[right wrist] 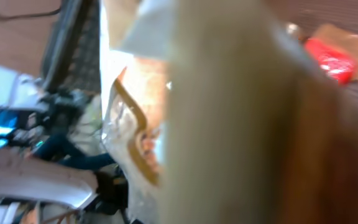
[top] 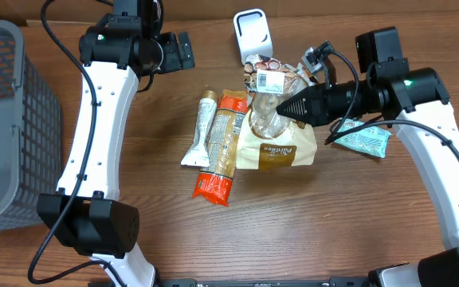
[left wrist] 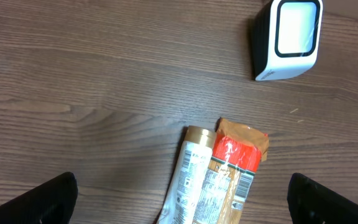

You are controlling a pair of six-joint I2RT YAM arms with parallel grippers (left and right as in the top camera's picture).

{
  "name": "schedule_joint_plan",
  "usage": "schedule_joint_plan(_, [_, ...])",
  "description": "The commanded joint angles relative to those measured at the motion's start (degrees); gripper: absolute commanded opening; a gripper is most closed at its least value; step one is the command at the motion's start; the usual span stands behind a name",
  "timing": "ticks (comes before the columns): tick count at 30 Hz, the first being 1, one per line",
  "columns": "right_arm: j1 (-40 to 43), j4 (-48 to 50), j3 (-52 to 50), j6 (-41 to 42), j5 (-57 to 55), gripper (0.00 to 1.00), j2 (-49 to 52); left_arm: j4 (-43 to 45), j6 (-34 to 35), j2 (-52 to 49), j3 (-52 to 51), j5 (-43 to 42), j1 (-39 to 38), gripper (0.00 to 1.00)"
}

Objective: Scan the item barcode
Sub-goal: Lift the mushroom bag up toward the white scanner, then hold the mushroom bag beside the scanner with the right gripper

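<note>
The right gripper (top: pixel 284 105) is clamped on the clear top of the bag (top: pixel 277 150), which sits near the scanner (top: pixel 251 33). The left gripper (top: pixel 183 49) hangs wide open, well apart. The thin plastic could slip or twist, turning the label (top: pixel 271 78) away from the scanner.

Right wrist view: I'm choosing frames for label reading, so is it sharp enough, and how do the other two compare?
Right wrist view: badly blurred, as the clear plastic bag with tan print sits too close to the lens and smears into pale streaks. Left wrist view: crisp, with the white box-shaped scanner and the wood-grain table both sharp. Overhead view: evenly lit and sharp, with only soft shadows.
</note>
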State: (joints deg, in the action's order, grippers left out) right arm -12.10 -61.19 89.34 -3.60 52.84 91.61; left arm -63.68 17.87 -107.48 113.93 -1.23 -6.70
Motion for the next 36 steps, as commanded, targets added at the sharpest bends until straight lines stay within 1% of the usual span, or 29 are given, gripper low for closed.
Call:
schedule_joint_plan(1, [-1.64, -0.96, 10.29, 6.86, -13.81, 0.03, -0.7, 0.0, -0.07, -0.02, 0.55, 0.17, -0.07, 1.0])
schedule_joint_plan(5, [-5.09, -6.27, 25.53, 6.99, -39.45, 0.03, 2.71, 0.0, -0.07, -0.02, 0.55, 0.17, -0.07, 1.0])
schedule_joint_plan(7, [-7.65, -6.93, 31.95, 4.31, -56.22, 0.04, 5.77, 0.0, -0.07, -0.02, 0.55, 0.17, -0.07, 1.0])
schedule_joint_plan(9, [-9.75, -3.72, 33.75, 1.07, -69.18, 0.04, 8.46, 0.0, -0.07, -0.02, 0.55, 0.17, -0.07, 0.99])
schedule_joint_plan(10, [-10.43, -1.88, 33.73, -0.74, -72.94, 0.04, 9.31, 0.0, -0.07, -0.02, 0.55, 0.17, -0.07, 1.0])
schedule_joint_plan(11, [-11.19, 2.05, 33.73, -3.61, -79.01, 0.04, 11.34, 0.0, -0.07, -0.02, 0.55, 0.17, -0.07, 1.0])
schedule_joint_plan(13, [-11.61, 8.11, 33.73, -7.26, -85.74, 0.04, 14.6, 0.0, -0.07, -0.02, 0.55, 0.17, -0.07, 1.0])
schedule_joint_plan(16, [-11.63, 15.23, 33.73, -18.49, -86.88, 0.04, 19.98, 0.0, -0.07, -0.02, 0.55, 0.17, -0.07, 1.0])
schedule_joint_plan(19, [-11.63, 21.35, 33.73, -25.38, -86.9, 0.04, 24.98, 0.0, -0.07, -0.02, 0.55, 0.17, -0.07, 1.0])
schedule_joint_plan(22, [-11.63, 29.68, 33.73, -32.2, -87.8, 0.04, 30.14, 0.0, -0.07, -0.02, 0.55, 0.17, -0.07, 1.0])
schedule_joint_plan(28, [-12.57, 41.31, 33.73, -51.67, -89.42, 0.04, 38.69, 0.0, -0.07, -0.02, 0.55, 0.17, -0.07, 1.0])
schedule_joint_plan(31, [-13.07, 45.03, 33.68, -56.43, -92.52, 0.04, 41.86, 0.0, -0.07, -0.02, 0.55, 0.17, -0.07, 1.0])
schedule_joint_plan(36, [-13.25, 46.84, 33.68, -56.7, -92.37, 0.04, 45.4, 0.0, -0.07, -0.02, 0.55, 0.17, -0.07, 1.0])
